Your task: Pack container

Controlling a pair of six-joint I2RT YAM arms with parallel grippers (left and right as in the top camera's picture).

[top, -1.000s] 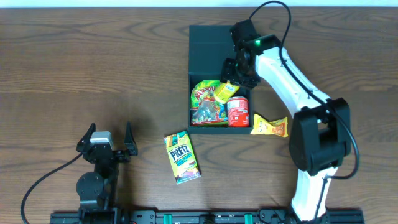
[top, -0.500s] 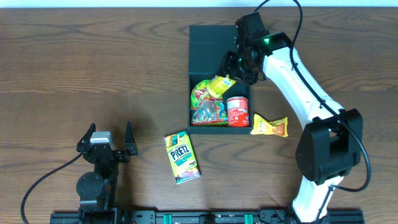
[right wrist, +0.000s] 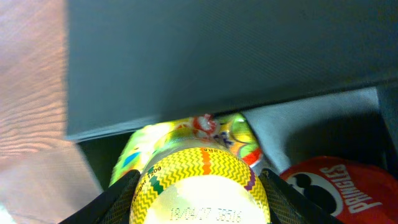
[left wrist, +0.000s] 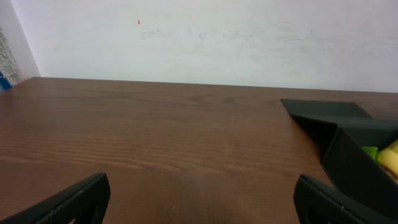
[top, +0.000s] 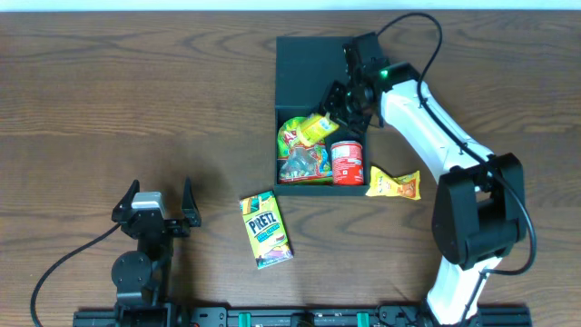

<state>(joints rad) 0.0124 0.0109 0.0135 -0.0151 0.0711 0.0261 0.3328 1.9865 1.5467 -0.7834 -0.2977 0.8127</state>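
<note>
The dark teal-grey container (top: 304, 68) lies open at the back centre, its lid flat behind the box. A green snack bag (top: 300, 153) and a red Pringles can (top: 347, 162) lie inside it. My right gripper (top: 330, 116) hangs over the box's back right part, shut on a small yellow can. In the right wrist view that can (right wrist: 199, 186) fills the gap between the fingers, above the green bag (right wrist: 180, 134) and beside the red can (right wrist: 336, 186). My left gripper (top: 152, 207) rests open at the front left, far from the container (left wrist: 357, 158).
A Pretz box (top: 265, 229) lies on the table in front of the container. A yellow-orange packet (top: 393, 185) lies just off the box's front right corner. The right arm reaches over the container's right side. A white wall stands behind the table.
My right gripper has carried the yellow can a little to the left over the box, and its wrist has shifted a little to the right. The left arm has stayed still.
</note>
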